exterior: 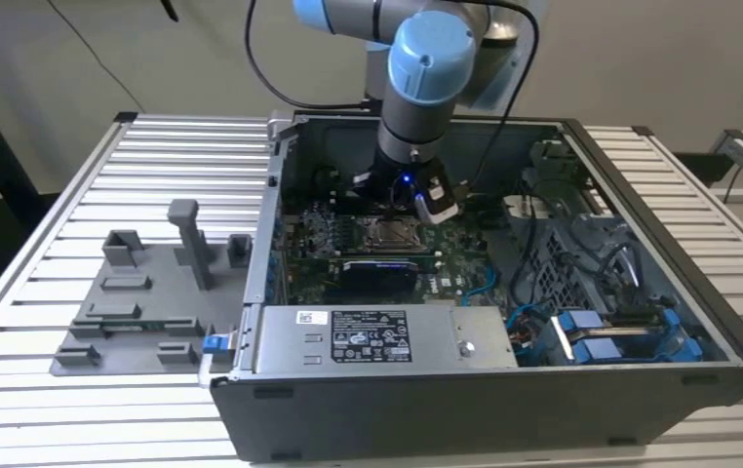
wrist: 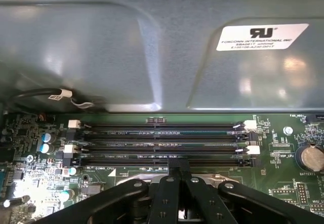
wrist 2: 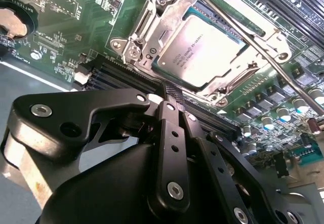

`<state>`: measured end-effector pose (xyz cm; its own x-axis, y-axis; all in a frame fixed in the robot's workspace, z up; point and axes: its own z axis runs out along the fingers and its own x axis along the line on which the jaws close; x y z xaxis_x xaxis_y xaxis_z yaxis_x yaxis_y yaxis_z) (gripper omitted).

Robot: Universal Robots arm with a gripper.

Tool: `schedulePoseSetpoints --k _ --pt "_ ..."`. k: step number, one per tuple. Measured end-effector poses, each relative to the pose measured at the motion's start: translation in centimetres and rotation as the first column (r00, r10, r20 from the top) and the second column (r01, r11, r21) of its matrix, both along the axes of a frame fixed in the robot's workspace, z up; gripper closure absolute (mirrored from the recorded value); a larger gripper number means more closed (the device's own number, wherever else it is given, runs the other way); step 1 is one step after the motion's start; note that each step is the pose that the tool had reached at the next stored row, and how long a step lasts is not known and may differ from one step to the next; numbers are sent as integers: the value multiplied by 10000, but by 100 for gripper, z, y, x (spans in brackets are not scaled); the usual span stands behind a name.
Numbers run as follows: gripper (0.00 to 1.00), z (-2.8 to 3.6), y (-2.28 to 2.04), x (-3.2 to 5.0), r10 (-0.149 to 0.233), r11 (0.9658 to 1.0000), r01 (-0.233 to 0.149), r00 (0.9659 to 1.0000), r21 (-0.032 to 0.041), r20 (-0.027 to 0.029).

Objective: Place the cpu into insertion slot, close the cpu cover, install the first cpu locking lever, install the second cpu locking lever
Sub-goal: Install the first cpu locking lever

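Note:
The cpu (wrist 2: 200, 46), a flat square chip with a silvery-beige top, lies in the insertion slot (wrist 2: 158, 68) on the green board. The cpu cover (wrist 2: 152, 24), a silvery frame plate, lies down around the chip's edges. A thin metal locking lever (wrist 2: 253, 45) runs slantwise along one side of the cover. My gripper (wrist 2: 171, 89) hovers just off the socket's edge, its black fingers shut together with nothing between them. In the first wrist view the gripper (wrist: 177, 164) sits beside the memory slots (wrist: 162, 143). In the exterior view the gripper (exterior: 405, 200) hangs over the socket (exterior: 385, 232).
The open computer case (exterior: 527, 380) walls in the board on all sides. A power supply (exterior: 371, 336) sits at the case's near end, and cables and blue drive parts (exterior: 606, 336) lie at the exterior view's right. A grey fixture plate (exterior: 137, 312) rests on the slatted table.

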<state>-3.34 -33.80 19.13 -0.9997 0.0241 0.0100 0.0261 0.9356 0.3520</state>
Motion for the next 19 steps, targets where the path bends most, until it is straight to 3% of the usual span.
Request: schedulePoseSetpoints --k 10,19 --pt "89 -8 0 48 1 10000 -1 10000 73 25" --pt "89 -11 2 66 -2 9996 -4 9998 276 210"
